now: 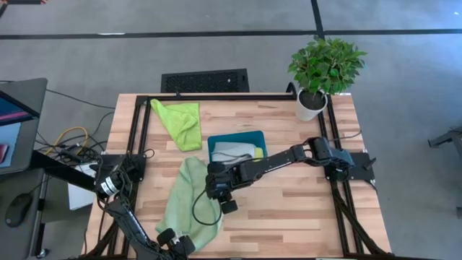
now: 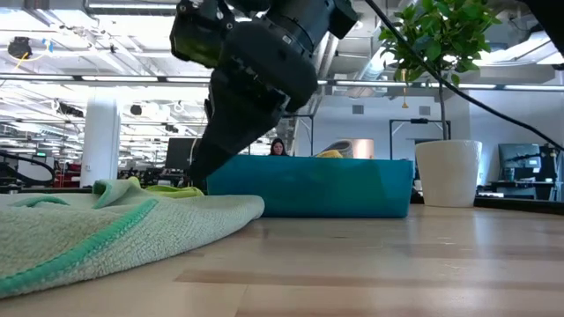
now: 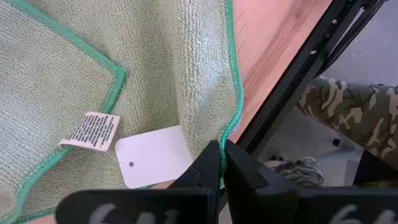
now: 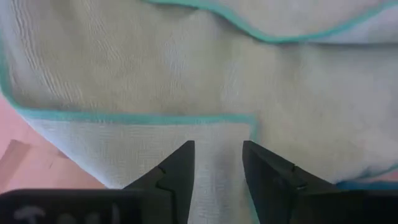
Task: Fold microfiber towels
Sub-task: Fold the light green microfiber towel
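Observation:
A pale sage green towel [image 1: 189, 196] with a teal hem lies rumpled on the table's near middle. It also shows in the low view [image 2: 106, 224]. My left gripper [image 1: 175, 240] is at the towel's near end and is shut on its hem [image 3: 222, 149]. My right gripper [image 1: 216, 193] reaches in from the right and points down over the towel's right side. Its fingers are open [image 4: 217, 152] just over the cloth. A lime green towel [image 1: 180, 123] lies crumpled at the far left. Grey [image 1: 231, 153] and yellow [image 1: 258, 152] towels lie in the teal tray [image 1: 238, 137]. My left gripper pinches the sage towel's teal-stitched edge [image 3: 230, 127] between its two shut fingers, near the towel's near end by the table's edge. The rest of the towel lies slack on the table. My right gripper's open fingers [image 4: 177, 168] stand over a hemmed corner [image 4: 252, 121]. I cannot tell whether they touch it.
A white paper tag [image 3: 152, 155] and a care label [image 3: 90, 130] hang at the towel's corner. A potted plant [image 1: 321, 72] stands at the far right. The dark frame rails [image 1: 141, 130] run along the table's sides. A person's camouflage trouser leg [image 3: 348, 109] shows beyond the near edge.

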`<state>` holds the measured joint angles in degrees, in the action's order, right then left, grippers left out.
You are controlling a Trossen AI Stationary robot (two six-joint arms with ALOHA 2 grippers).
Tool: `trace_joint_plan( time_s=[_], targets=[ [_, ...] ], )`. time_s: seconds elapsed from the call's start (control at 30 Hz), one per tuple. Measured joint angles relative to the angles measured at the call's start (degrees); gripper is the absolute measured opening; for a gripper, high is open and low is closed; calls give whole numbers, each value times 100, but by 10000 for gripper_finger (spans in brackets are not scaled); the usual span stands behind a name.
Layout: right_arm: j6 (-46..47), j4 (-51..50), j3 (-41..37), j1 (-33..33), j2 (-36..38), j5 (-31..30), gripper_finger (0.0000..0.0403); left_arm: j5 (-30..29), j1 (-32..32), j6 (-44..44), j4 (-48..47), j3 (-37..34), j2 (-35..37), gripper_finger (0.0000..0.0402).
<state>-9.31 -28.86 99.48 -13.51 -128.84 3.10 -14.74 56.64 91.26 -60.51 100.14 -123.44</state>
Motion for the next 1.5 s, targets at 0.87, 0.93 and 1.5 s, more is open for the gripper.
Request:
trace_joint_plan(
  time_s=[0.87, 0.93, 1.5],
  targets=[
    [27, 209, 12, 97, -432, -1, 118, 0, 0, 0, 46, 0, 0, 0],
    [27, 173, 4, 104, -410, -1, 108, 0, 2, 0, 42, 0, 0, 0],
    [-88, 136, -7, 111, -319, -7, 91, 0, 0, 2, 44, 0, 0, 0]
  ],
)
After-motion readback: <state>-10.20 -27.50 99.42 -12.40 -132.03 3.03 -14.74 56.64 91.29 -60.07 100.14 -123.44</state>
